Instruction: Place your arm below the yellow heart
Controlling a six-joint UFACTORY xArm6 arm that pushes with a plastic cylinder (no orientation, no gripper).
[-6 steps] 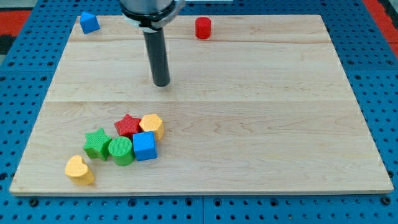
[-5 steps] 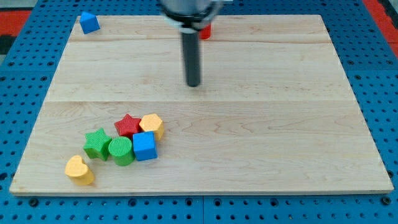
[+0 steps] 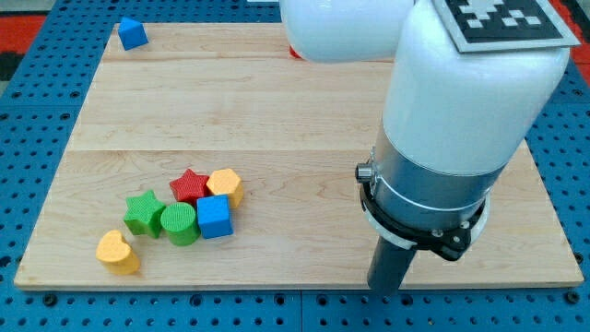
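Red block point(image 3: 293, 53) mostly behind the arm point(image 3: 461, 120).

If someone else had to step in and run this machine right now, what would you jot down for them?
My tip: at the bottom edge of the board, well toward the view's right, touching no block.

Yellow heart: near the board's bottom-left corner, just below-left of the cluster of green star, green cylinder, blue cube, red star and a second yellow block. Another blue block sits alone at the top left.

Done: the arm is down at the board's bottom edge.

Left: slide the tip toward the view's left along the bottom edge and stop just below the heart, without nudging it.
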